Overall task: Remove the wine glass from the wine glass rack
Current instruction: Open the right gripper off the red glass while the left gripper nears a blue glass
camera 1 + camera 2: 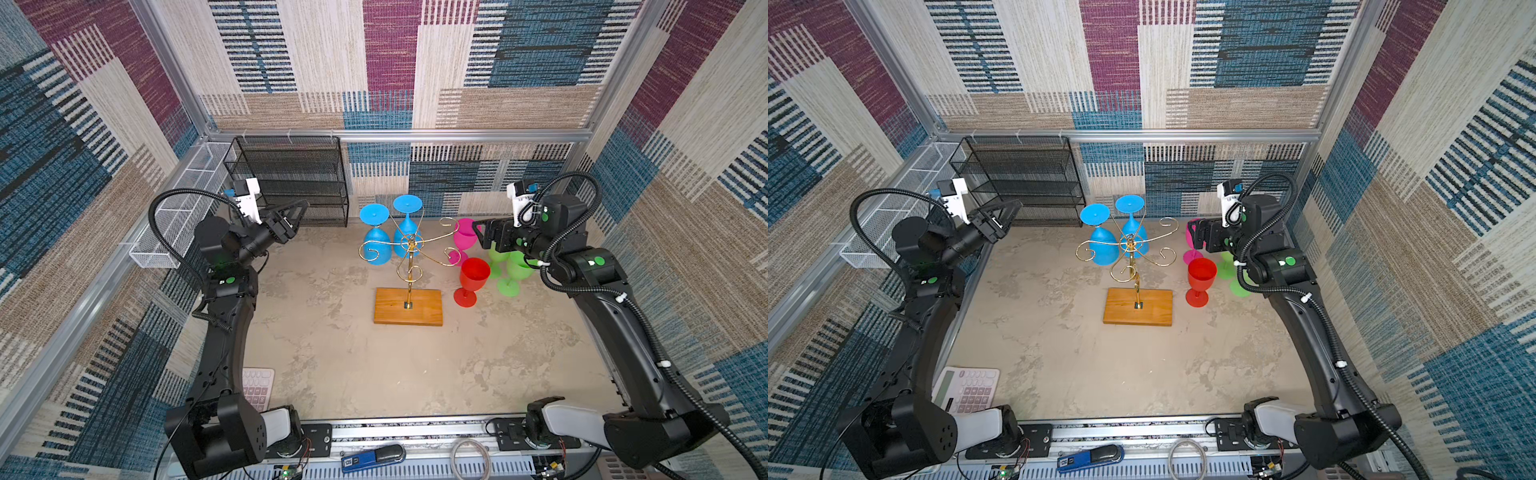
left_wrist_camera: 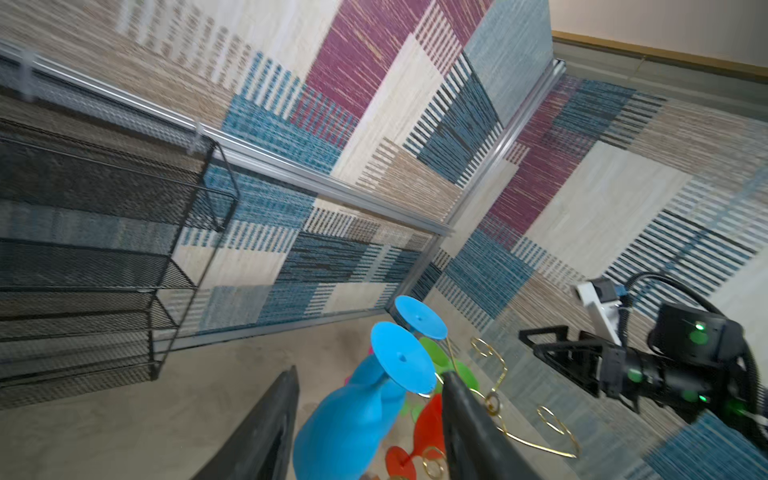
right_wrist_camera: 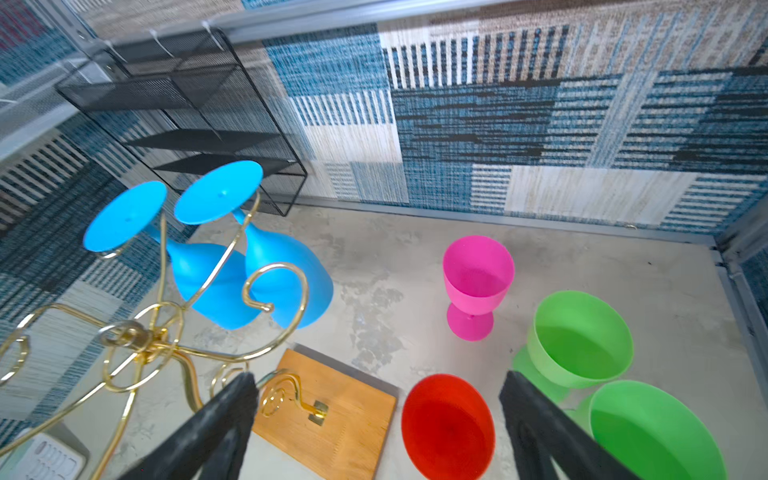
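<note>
Carpet walls (image 1: 291, 62) ring the bench (image 1: 332, 365). Both top views: two blue wine glasses (image 1: 376, 245) hang upside down on the gold rack (image 1: 409, 266); left pincer (image 1: 301, 212) and right pincer (image 1: 481, 235) gape, empty. Left wrist view: best pinch a stem (image 2: 380, 386), slide its foot (image 2: 401, 359) outward along the wire. Right wrist view: nothing legible.

A black mesh shelf unit (image 1: 291, 183) is standing at the counter's (image 1: 353, 365) back left, a long white mesh basket (image 1: 183, 212) lying beside it. A pink calculator (image 1: 967, 390) is resting near the front left; a blue stapler (image 1: 374, 457) and coiled grey cable (image 1: 469, 457) are lying on the front rail (image 1: 415, 432).
</note>
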